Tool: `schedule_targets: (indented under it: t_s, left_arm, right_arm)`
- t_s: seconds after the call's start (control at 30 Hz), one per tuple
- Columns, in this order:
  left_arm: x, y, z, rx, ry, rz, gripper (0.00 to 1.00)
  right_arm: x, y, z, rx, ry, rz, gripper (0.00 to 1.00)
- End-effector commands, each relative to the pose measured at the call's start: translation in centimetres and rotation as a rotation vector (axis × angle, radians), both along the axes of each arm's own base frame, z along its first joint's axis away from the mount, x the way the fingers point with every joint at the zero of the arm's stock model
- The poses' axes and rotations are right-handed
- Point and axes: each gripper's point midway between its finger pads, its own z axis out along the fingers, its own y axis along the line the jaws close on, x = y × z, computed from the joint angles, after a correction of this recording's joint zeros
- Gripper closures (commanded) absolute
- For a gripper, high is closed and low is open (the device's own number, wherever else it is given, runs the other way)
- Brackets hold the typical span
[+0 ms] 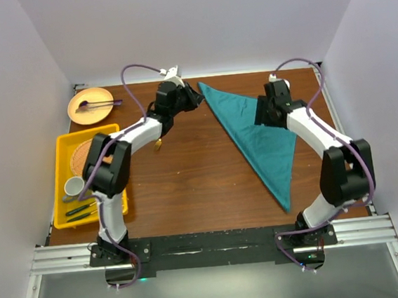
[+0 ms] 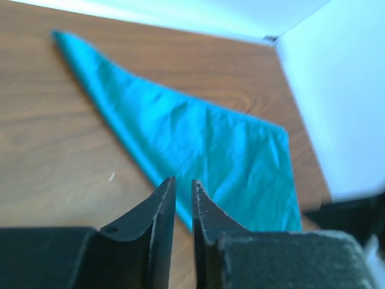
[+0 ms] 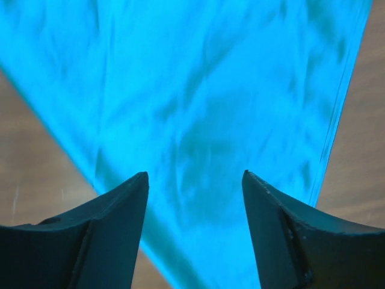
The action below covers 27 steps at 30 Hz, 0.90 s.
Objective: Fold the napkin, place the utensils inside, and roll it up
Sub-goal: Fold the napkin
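Note:
The teal napkin [image 1: 258,140] lies flat on the wooden table as a long triangle, its sharp tip toward the near right. My left gripper [image 1: 195,97] hovers at the napkin's far-left corner; its jaws [image 2: 183,180] are almost together with only a thin slit and nothing between them, and the napkin [image 2: 204,138] stretches ahead. My right gripper [image 1: 263,116] is over the napkin's wide far part, open [image 3: 195,174], with only the cloth [image 3: 210,90] beneath it. Two slender utensils [image 1: 80,212] lie in the yellow tray. A small gold piece [image 1: 158,144] peeks from under the left forearm.
The yellow tray [image 1: 61,144] at the left edge also holds a cork coaster [image 1: 83,156] and a white cup [image 1: 73,186]. Behind it, a tan plate [image 1: 102,96] carries a purple-ended stick utensil [image 1: 90,104]. White walls close in the table on three sides.

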Motion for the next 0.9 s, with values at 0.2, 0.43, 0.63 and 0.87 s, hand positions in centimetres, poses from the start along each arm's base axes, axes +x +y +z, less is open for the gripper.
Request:
schedule_targets:
  t_s: [0.2,0.43,0.63,0.87]
  left_arm:
    - [8.6,-6.6,-0.1,-0.236,-0.153,0.03,0.99]
    - [11.8,-6.3,-4.5,-0.314,-0.099,0.159,1.0]
    - [13.1,-4.9,-9.2,-0.277,0.003,0.272,1.0]
    - [13.7,-3.0,-12.8,-0.266,0.086,0.334,1.0]
  right_arm:
    - [-8.2,-0.1,-4.3,0.095,0.17,-0.053,0.39]
    - [-12.5,1.1,-6.1,0.125,0.25,-0.084,0.55]
    - [-15.5,2.4,-7.0,0.171,0.297,-0.078,0.6]
    - [-18.7,4.6,-9.0,0.221,0.361,-0.053,0.62]
